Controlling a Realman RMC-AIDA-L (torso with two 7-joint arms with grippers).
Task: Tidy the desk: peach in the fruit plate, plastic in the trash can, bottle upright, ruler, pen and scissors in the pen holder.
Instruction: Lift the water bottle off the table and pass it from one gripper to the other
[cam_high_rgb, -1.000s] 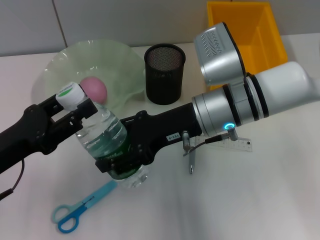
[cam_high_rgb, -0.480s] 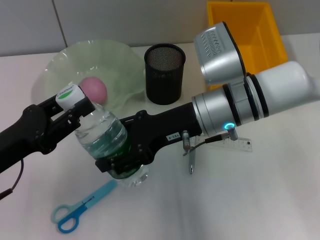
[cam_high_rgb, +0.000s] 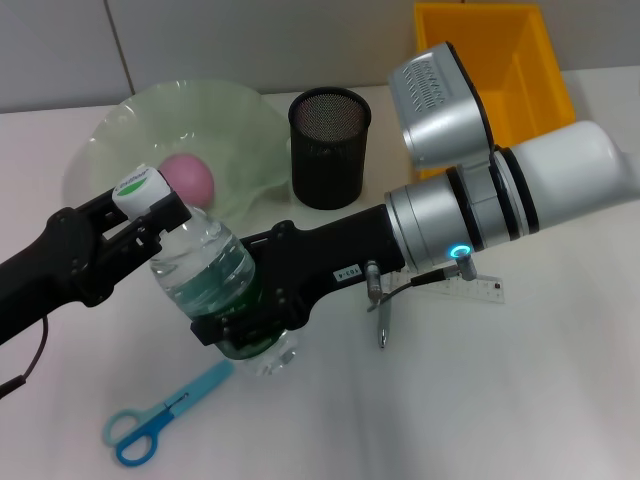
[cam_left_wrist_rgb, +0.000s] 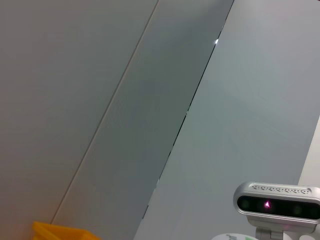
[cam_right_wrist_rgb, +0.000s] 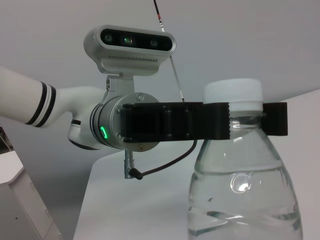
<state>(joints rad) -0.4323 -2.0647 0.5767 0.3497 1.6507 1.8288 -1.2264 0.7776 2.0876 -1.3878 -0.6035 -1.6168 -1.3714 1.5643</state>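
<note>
Near the tabletop centre, both grippers steady the bottle upright: left gripper fingers clamped at its neck, right gripper fingers clamped around its base.

Left gripper closes at the bottle's neck; right gripper clamps its lower body.

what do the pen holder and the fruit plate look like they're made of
Pen holder: apparently black metal mesh, matte; fine grid visible at the rim. Fruit plate: seemingly frosted pale green glass or plastic; translucent, wavy edge, soft sheen.
</note>
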